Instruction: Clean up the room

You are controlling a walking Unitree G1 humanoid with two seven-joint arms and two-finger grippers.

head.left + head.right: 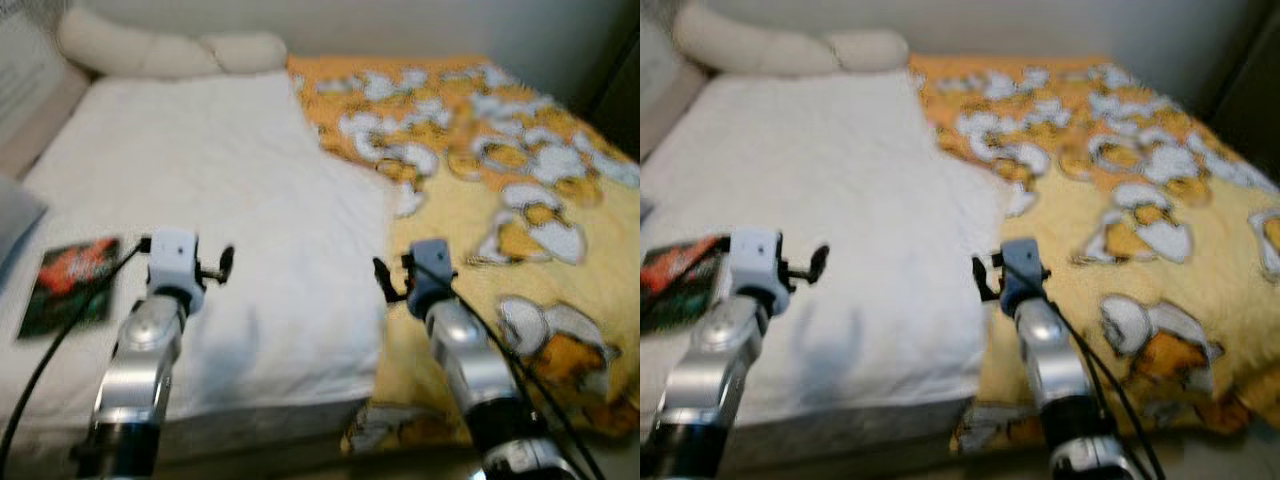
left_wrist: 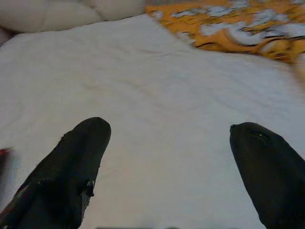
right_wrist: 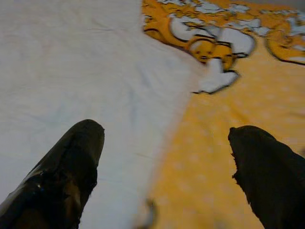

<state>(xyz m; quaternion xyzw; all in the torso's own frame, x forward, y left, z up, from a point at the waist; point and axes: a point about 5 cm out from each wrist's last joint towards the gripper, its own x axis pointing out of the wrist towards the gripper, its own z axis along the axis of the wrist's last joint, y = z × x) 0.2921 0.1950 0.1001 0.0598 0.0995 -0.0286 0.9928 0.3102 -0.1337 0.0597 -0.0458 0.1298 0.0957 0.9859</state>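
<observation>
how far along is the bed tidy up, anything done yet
Nothing looks done yet. The white blanket lies spread beside the yellow patterned blanket, and a dark red booklet lies at the bed's left edge. The left gripper and right gripper hover open over the bed, holding nothing. Everything is left.

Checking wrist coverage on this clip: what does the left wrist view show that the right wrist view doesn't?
Left wrist view alone: the cream pillows at the head of the bed, with the left tool open over plain white blanket.

Right wrist view alone: the edge where white meets yellow, a cartoon print close up, and the right tool open, straddling that edge.

Both: two black fingers spread apart, the white blanket, and the yellow patterned blanket. Neither tool holds anything.
</observation>
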